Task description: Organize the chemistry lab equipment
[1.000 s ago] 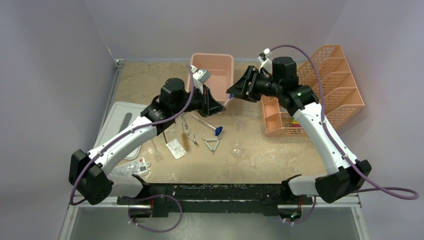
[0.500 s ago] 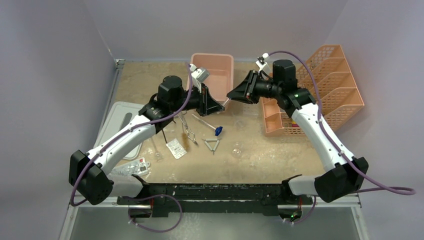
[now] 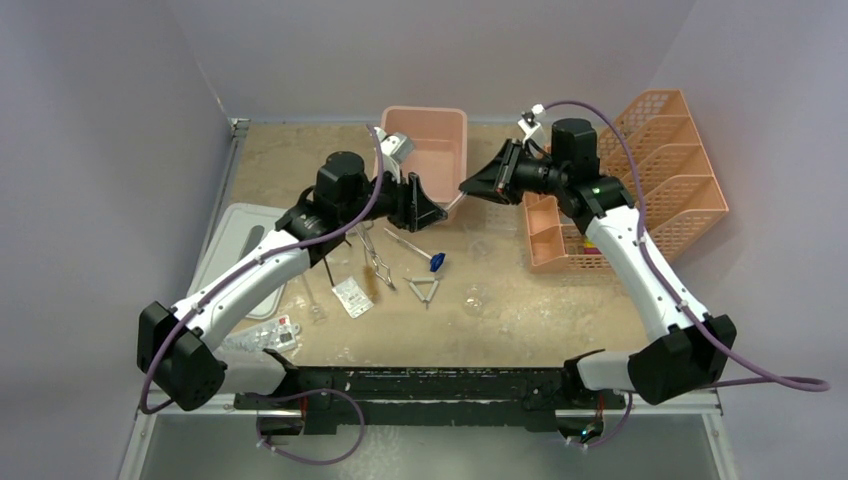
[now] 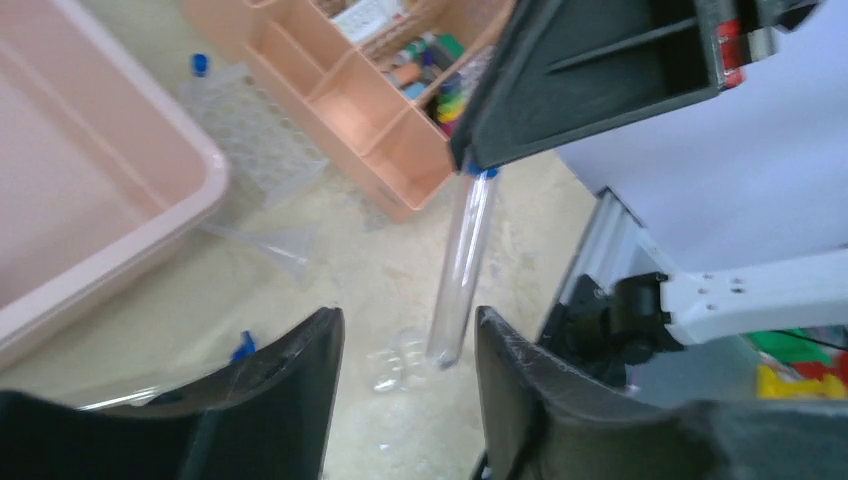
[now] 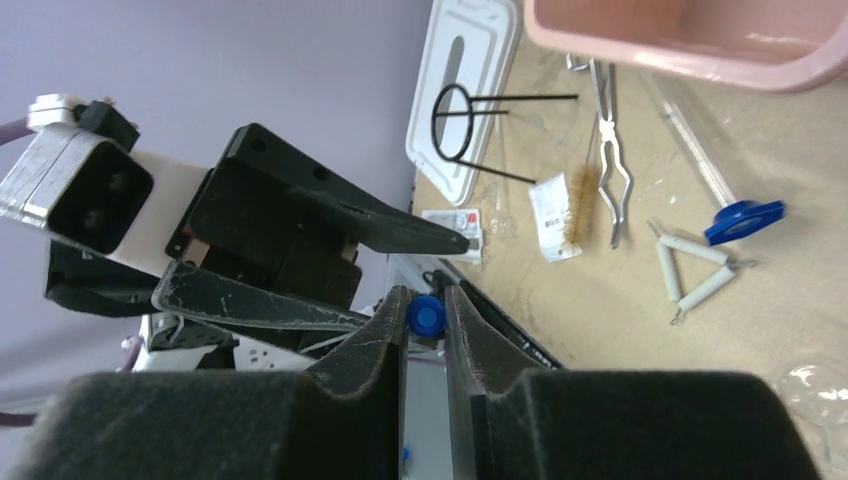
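Tan, mottled tabletop (image 3: 560,310) under lilac walls carried the loose equipment. Nearest the arm bases lay small white packets (image 3: 352,297), a wire triangle (image 3: 422,290) and a piece of clear glassware (image 3: 476,298), each apart from the others. Just beyond lay metal scissor-like tongs (image 3: 377,258) and a thin blue-tipped rod (image 3: 412,246). To the left, the black wire ring on three legs stood beside the white lid (image 3: 232,250). Above mid-table a clear test tube (image 4: 460,260) with a blue cap was held off the surface between the two arms. The right gripper (image 5: 425,297) was clamped on the capped end, fingers tight against the cap. The left gripper (image 4: 407,322) had its jaws parted, one finger on either side of the tube's closed lower end; contact there could not be confirmed. Farther back stood the pink plastic tub (image 3: 425,120), and at far right the orange mesh organizer racks (image 3: 670,170).
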You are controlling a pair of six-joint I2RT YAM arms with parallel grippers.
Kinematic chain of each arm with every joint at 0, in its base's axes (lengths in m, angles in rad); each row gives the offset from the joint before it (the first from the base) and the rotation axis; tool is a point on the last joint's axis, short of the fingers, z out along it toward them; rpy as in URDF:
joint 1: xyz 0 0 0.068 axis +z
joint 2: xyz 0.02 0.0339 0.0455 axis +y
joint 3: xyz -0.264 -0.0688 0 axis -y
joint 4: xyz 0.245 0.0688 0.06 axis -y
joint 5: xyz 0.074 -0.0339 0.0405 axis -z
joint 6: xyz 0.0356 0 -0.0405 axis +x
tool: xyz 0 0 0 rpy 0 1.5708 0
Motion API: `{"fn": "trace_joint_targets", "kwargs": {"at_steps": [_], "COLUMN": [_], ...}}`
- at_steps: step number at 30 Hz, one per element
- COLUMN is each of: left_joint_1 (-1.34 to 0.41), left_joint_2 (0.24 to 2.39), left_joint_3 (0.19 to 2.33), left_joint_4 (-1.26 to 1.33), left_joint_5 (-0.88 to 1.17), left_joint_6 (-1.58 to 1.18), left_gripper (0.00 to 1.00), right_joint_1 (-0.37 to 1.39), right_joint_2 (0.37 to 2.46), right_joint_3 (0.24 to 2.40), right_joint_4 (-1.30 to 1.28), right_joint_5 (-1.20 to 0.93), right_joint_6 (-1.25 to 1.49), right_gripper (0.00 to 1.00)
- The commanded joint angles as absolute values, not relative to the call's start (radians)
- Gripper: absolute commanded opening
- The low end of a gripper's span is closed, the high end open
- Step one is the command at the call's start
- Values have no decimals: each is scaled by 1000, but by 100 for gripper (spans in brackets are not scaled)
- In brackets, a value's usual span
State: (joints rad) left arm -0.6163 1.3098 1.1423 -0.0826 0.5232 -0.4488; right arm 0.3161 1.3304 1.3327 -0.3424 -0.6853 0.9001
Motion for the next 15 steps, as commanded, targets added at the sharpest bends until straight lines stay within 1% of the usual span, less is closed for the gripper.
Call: {"fn": "trace_joint_targets", "kwargs": {"at_steps": [1,2,3,5,9,11,15], "left_joint_1": [-609,-608,-609,-606,-595,-582,-538], "left_joint_2": [1250,1243,1238,1233,1235,1239,1240], "left_joint_3": [1134,1135,1139,1153,1180,1192,1197], "left_joint_4": [-89,-99,-112,-137,-186,-208,-222], "left_joint_5": [303,233,188,121,24,4,3], "left_joint_6": [-456,-457,-457,-461,-485,-497,-533], "left_gripper": [60,65,69,72,73,73,73], "right_joint_1": [286,282,277,273,268,266,267], "right_joint_2": [1297,1301,1308,1324,1344,1342,1344], "right_joint_3": [1346,1361,1384,1435,1505,1500,1452], "right_joint_4": [-327,-359,-395,-479,-598,-603,-530], "right_joint_5": [-620,-592,-559,-454,-188,-74,72], "right_joint_6": [828,801,759,662,473,405,343], "right_gripper": [15,15,15,15,14,14,14]}}
